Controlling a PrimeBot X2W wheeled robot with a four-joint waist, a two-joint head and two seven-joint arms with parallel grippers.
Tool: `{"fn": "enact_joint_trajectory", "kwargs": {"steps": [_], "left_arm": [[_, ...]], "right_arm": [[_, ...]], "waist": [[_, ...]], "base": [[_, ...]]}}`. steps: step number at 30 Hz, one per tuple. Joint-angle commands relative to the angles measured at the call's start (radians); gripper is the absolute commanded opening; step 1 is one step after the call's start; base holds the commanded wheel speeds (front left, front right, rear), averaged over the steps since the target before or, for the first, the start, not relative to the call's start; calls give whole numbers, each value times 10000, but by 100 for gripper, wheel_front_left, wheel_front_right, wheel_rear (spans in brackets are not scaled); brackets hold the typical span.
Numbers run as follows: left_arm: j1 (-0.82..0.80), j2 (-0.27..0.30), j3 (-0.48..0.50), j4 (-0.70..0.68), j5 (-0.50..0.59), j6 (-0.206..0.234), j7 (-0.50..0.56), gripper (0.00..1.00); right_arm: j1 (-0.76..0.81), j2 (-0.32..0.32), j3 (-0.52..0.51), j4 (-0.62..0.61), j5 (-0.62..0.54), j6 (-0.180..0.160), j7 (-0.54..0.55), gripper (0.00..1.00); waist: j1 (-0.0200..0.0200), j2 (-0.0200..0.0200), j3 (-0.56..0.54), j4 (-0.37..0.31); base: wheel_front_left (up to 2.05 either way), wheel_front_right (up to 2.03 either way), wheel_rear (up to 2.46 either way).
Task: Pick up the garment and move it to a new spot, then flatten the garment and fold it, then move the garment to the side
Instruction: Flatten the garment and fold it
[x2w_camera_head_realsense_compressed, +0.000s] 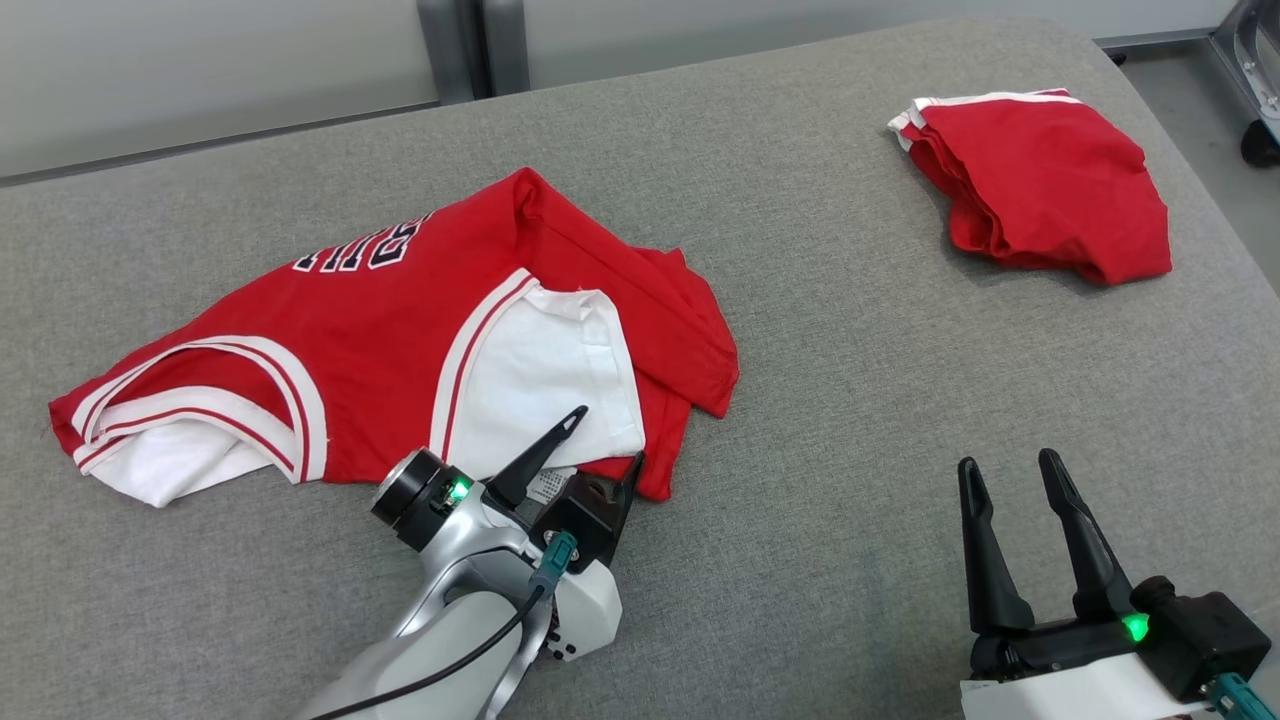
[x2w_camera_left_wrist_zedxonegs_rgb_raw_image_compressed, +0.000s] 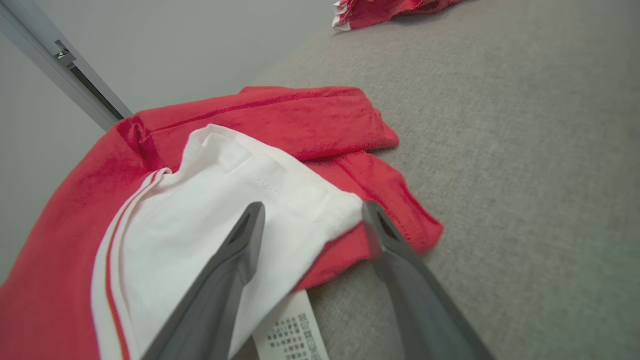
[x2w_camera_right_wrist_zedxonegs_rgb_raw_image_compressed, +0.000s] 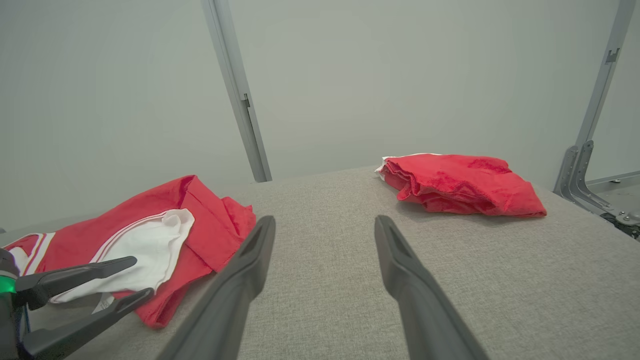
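Beneath both pincers spreads the grey padded table (x2w_camera_head_realsense_compressed: 820, 330). The crumpled red jersey (x2w_camera_head_realsense_compressed: 380, 330) lies right at our left pincer (x2w_camera_head_realsense_compressed: 608, 436), whose fingers stand spread astride its white flap, gripping nothing. A folded red garment (x2w_camera_head_realsense_compressed: 1050, 190) sits well beyond our right pincer (x2w_camera_head_realsense_compressed: 1008, 462), which is also spread and empty. The care label (x2w_camera_left_wrist_zedxonegs_rgb_raw_image_compressed: 292, 330) pokes out between the left fingers. Closing here, we judge, may pinch one layer only, so the jersey drags.

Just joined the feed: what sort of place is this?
Probably a lab test cell: grey padded table, bare wall with a metal post, a jersey and a folded red garment laid out.
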Motion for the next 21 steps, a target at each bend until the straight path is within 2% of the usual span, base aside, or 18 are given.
{"fn": "enact_joint_trajectory", "kwargs": {"steps": [1, 5, 10, 14, 16, 17, 18, 21], "left_arm": [[-150, 52, 72, 133, 7, 89, -61, 100], [-301, 51, 2, 644, 124, 86, -76, 100], [-397, -52, -193, 1012, 182, -196, -78, 100], [-507, -98, -169, 660, 296, -62, -81, 100], [-485, -46, -113, 464, 349, 25, -81, 47], [-456, -14, -102, 410, 382, 57, -69, 34], [-440, 11, -93, 387, 401, 71, -69, 0], [-423, 60, -39, 401, 376, 61, -70, 0]], "right_arm": [[-135, -26, -51, 14, 74, -2, -2, 100], [-146, -24, -26, 21, 132, -2, -2, 100], [-191, -24, -30, 25, 185, -2, -2, 100], [-184, -24, -28, 43, 224, -2, -2, 100], [-209, -24, -21, 41, 251, -2, -2, 100], [-219, -24, -10, 44, 247, -2, -2, 100], [-224, -24, 3, 53, 245, -2, -2, 100], [-210, -26, 29, 74, 271, -2, -2, 100]], "waist": [[0, 0, 35, -29], [0, 0, 57, -58], [0, 0, 13, -31], [0, 0, 3, -22], [0, 0, 10, -24], [0, 0, 11, -31], [0, 0, 13, -37], [0, 0, 7, -74]], "base": [[0, 0, 0], [0, 0, 0], [0, 0, 0], [0, 0, 0], [0, 0, 0], [0, 0, 0], [0, 0, 0], [0, 0, 0]]}}
